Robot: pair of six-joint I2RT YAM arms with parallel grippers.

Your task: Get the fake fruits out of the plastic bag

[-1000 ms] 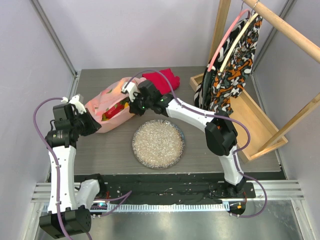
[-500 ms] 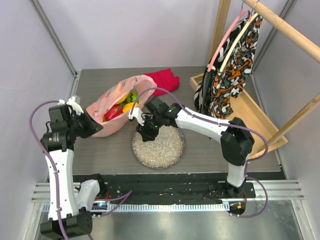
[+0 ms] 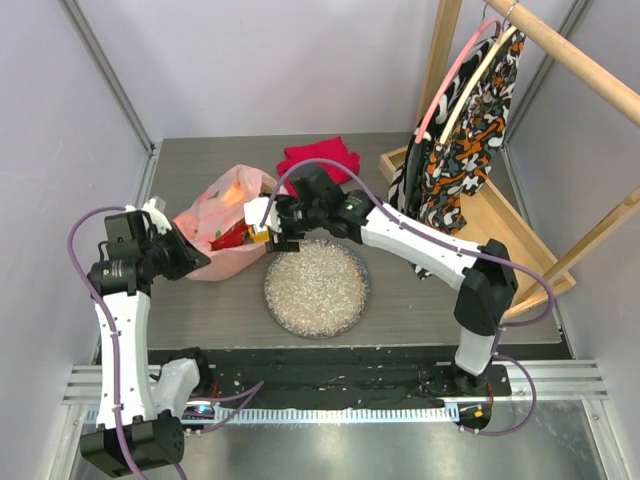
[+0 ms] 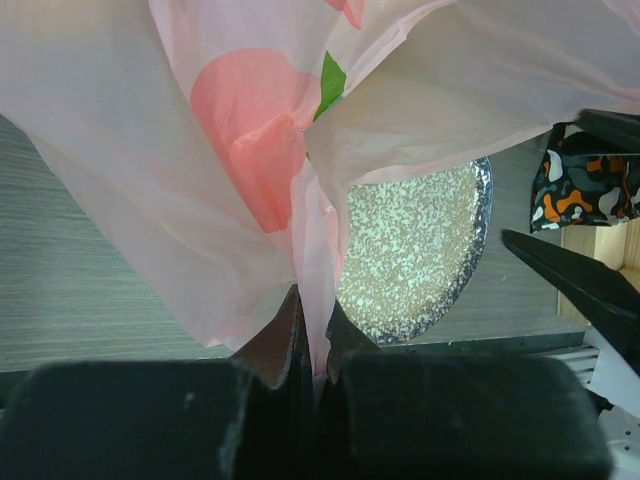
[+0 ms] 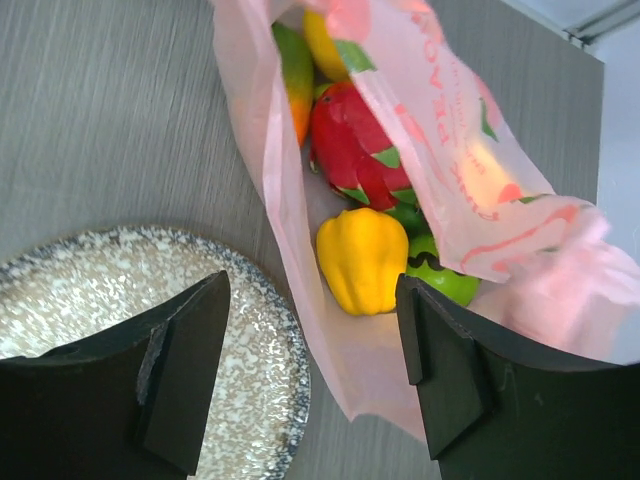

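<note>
The pale pink plastic bag lies left of the speckled plate, its mouth facing the plate. My left gripper is shut on a pinched fold of the bag at its near left edge. My right gripper hangs open over the bag's mouth, nothing between its fingers. Below it, in the right wrist view, a yellow pepper-like piece lies inside the bag. Behind it sit a green apple, a pink-red dragon fruit, a mango and a yellow banana.
A folded red cloth lies behind the bag. A wooden rack with a patterned garment on a hanger fills the right side. The plate's rim lies just beside the bag's mouth.
My right gripper swung from the bag to the plate's edge and back to the bag's mouth, opening on the way. The left gripper shifted slightly, still pinching the bag.
</note>
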